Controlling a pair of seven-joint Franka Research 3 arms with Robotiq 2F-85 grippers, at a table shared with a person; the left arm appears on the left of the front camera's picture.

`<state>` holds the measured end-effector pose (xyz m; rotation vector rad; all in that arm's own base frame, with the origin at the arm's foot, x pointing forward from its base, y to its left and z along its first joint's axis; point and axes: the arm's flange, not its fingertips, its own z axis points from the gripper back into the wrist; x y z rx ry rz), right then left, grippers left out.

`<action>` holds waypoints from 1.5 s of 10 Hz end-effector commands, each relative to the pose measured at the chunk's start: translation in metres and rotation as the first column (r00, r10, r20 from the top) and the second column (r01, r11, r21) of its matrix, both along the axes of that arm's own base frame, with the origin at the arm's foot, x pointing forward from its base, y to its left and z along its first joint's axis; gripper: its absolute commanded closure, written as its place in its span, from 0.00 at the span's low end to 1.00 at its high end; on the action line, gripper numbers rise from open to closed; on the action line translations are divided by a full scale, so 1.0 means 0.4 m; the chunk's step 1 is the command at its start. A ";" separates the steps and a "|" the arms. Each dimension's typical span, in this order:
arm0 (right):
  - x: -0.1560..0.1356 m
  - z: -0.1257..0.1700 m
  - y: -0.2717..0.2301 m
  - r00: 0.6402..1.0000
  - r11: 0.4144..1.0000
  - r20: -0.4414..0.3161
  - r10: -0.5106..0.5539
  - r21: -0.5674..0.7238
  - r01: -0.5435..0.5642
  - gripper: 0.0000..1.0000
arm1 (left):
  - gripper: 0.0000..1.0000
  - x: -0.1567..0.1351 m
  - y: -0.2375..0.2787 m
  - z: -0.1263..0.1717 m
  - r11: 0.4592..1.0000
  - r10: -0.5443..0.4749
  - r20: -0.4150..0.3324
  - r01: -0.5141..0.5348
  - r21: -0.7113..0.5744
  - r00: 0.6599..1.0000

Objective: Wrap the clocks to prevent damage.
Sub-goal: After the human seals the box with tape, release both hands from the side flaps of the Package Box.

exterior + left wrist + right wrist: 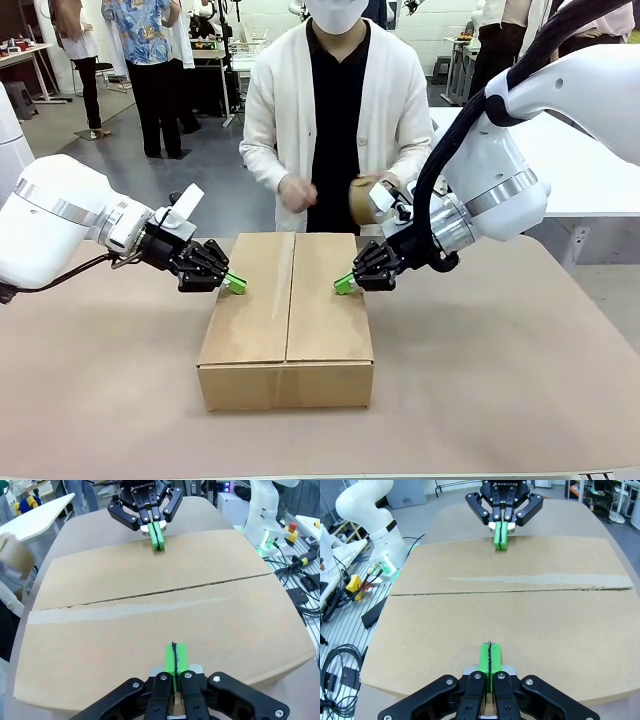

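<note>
A closed cardboard box (287, 310) sits mid-table, its two top flaps meeting along a centre seam. My left gripper (235, 283) is shut, its green pads resting on the left flap's edge. My right gripper (343, 286) is shut too, its pads on the right flap. In the left wrist view my left gripper (174, 657) lies on the box (150, 620) with the right gripper (158, 535) opposite. The right wrist view mirrors this: right gripper (490, 657) near, left gripper (500, 536) far, box (510, 615) between. The clocks are hidden.
A person in a white cardigan stands at the far side, one hand (297, 193) raised and the other holding a brown roll of tape (365, 200) just behind the box. Brown table (500, 380) surface lies free all round the box.
</note>
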<state>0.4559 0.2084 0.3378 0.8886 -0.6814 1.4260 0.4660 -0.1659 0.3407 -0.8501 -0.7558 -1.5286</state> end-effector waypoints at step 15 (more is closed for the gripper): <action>-0.003 -0.013 0.002 1.000 1.000 -0.010 -0.011 0.001 0.011 0.99 | 1.00 -0.001 0.003 -0.009 1.000 0.007 -0.001 -0.007 0.005 1.000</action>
